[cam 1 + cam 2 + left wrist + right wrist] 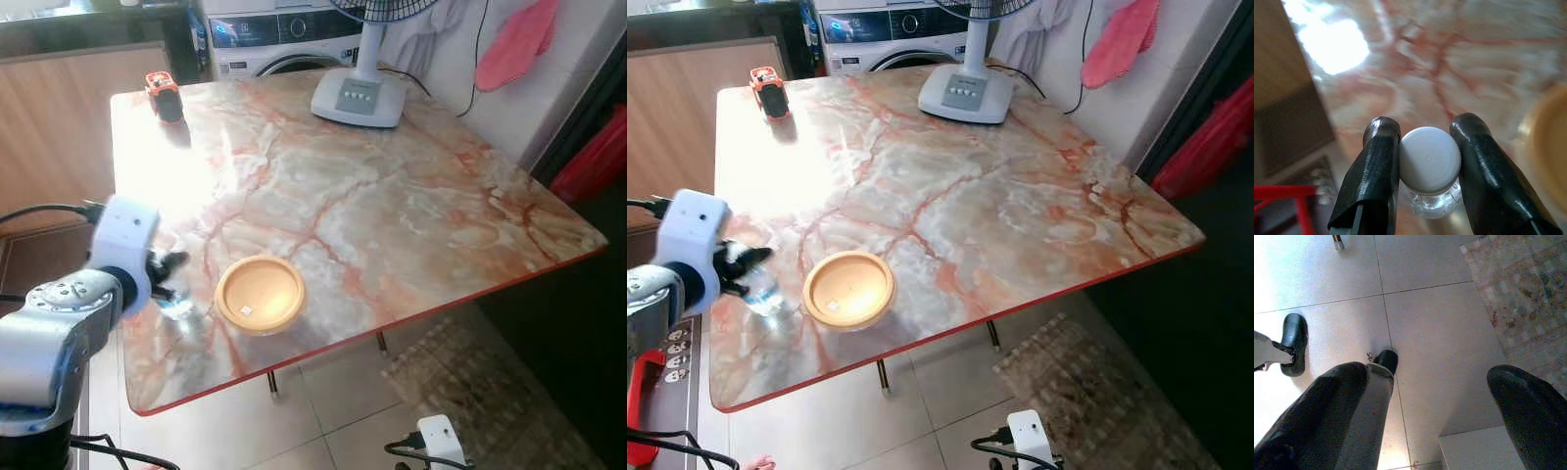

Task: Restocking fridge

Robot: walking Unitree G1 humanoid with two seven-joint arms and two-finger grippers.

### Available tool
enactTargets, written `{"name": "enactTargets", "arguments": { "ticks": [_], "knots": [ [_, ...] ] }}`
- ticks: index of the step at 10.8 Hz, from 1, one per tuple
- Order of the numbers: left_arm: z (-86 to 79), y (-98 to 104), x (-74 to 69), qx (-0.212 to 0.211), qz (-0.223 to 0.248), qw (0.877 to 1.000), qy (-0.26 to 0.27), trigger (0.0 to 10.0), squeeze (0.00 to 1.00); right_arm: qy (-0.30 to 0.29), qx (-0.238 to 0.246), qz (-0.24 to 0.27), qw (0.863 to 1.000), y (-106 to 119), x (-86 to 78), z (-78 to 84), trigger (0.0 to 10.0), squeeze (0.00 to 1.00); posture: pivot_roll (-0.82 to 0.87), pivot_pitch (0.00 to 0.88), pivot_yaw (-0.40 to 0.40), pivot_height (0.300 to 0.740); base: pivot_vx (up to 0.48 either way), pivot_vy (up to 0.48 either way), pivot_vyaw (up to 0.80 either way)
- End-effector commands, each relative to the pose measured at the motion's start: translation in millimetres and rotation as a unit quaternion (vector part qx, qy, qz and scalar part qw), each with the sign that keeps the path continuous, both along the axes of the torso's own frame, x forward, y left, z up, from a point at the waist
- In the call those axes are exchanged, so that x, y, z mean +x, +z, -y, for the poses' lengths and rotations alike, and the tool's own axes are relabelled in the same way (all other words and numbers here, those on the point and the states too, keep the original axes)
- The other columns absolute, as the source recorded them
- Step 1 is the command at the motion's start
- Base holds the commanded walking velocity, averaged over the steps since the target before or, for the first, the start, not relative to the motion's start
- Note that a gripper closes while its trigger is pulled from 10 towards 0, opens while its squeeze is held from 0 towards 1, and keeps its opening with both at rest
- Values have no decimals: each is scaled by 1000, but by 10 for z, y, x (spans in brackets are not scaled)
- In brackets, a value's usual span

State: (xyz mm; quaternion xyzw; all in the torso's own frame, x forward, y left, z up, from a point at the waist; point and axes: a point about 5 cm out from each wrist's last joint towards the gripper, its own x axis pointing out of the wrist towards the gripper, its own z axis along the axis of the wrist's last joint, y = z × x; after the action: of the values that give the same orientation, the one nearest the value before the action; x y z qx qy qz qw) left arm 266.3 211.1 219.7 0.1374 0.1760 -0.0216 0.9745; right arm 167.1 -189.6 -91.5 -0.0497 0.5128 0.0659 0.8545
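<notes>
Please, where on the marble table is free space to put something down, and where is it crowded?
Bare marble table spreads wide between the round orange dish near the front edge and the white fan base at the back. The right half is free too. Crowded: the front left, where the left gripper clamps a clear bottle beside the dish.

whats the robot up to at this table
The robot's left gripper is closed on the white cap of a clear plastic bottle standing on the marble table, near its front-left edge and just left of an orange bowl. The right gripper hangs open over the tiled floor. A fan base and a small orange-and-black object sit at the far side.
</notes>
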Motion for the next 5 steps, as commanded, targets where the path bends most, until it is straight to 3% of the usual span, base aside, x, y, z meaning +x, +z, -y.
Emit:
{"name": "enactTargets", "arguments": {
  "ticks": [1,2,3,4,5],
  "knots": [
    [0,153,79,10,83,996,19,0,0,-6,-4,-4,1000,-4,-20,40,10000,0,106,64,-73,740,0,0,0],
    [-13,229,110,-2,132,990,47,0,0,-7,-3,-4,1000,-5,-21,38,10000,0,102,62,-73,740,0,0,0],
    [-30,289,129,28,177,981,76,0,0,-9,-3,-3,1000,-5,-22,39,10000,0,97,62,-73,740,0,0,0],
    [-12,309,142,16,211,973,93,1216,0,-10,-3,-3,1000,-5,-23,41,10000,0,97,58,-73,740,0,0,0],
    [55,277,143,5,254,962,96,10000,0,-11,-4,-3,1000,-6,-26,44,10000,0,101,54,-72,740,0,0,0]
  ]
}}
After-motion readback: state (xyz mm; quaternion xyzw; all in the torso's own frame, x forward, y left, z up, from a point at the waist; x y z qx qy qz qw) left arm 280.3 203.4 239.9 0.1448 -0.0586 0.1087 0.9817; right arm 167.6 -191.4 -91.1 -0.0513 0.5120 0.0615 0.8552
